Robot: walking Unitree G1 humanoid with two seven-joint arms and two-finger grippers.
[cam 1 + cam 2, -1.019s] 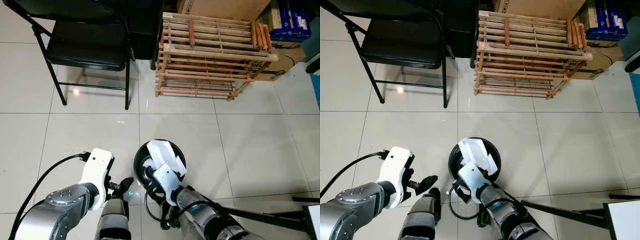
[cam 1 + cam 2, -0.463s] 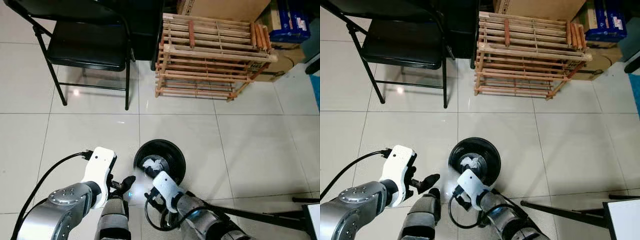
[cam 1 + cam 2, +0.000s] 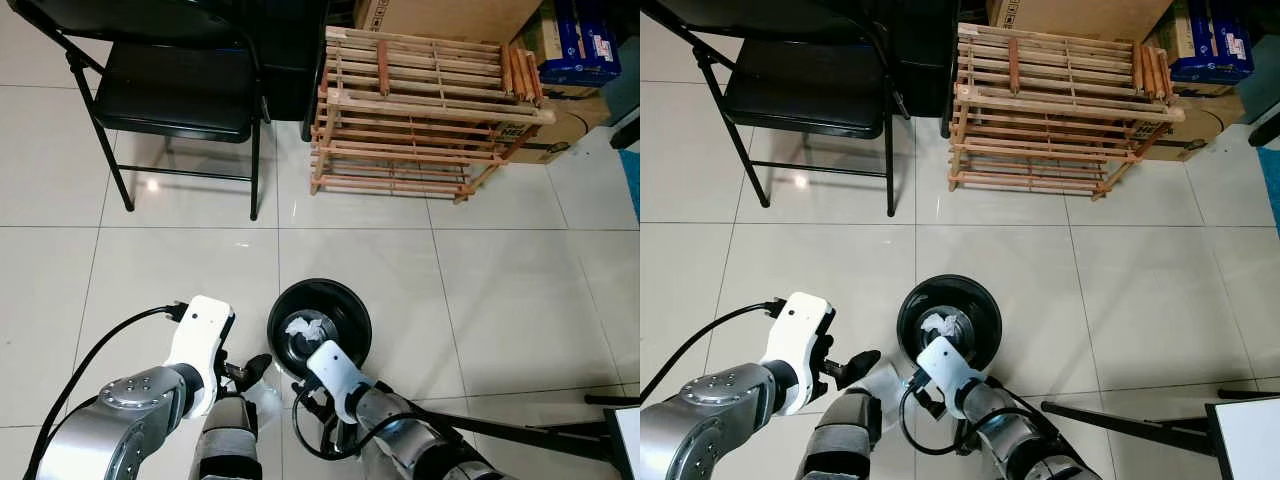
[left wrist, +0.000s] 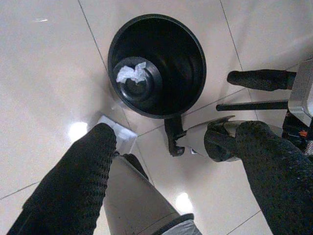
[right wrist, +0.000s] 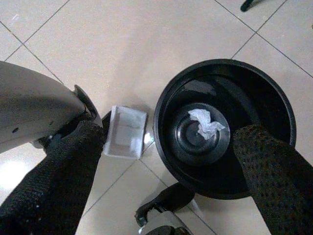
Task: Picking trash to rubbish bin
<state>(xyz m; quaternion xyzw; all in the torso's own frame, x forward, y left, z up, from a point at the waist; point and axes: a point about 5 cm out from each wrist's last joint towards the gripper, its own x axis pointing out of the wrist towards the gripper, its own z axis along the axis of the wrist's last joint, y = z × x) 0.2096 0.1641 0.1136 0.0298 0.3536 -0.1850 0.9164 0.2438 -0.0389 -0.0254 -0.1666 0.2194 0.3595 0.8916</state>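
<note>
A round black rubbish bin (image 3: 352,318) stands on the tiled floor just ahead of me. A crumpled white paper (image 3: 300,327) lies at its bottom, also clear in the right wrist view (image 5: 205,122). A flat white tray-like piece (image 5: 124,132) rests on the floor against the bin's near side. My right gripper (image 5: 168,134) hangs open above the bin's near rim (image 5: 161,112) with nothing between its fingers. My left gripper (image 4: 159,137) is open and empty too, low over the floor beside the bin (image 4: 195,58); one black finger (image 3: 255,365) shows in the left eye view.
A black folding chair (image 3: 175,95) stands at the far left. A wooden slatted rack (image 3: 420,110) sits beyond the bin, with cardboard boxes (image 3: 450,15) behind it. A black stand leg (image 3: 520,430) lies across the floor at my right.
The large white trash held over the bin's mouth a second ago is gone from there. My right arm has drawn back toward me, and crumpled paper now shows inside the bin.
</note>
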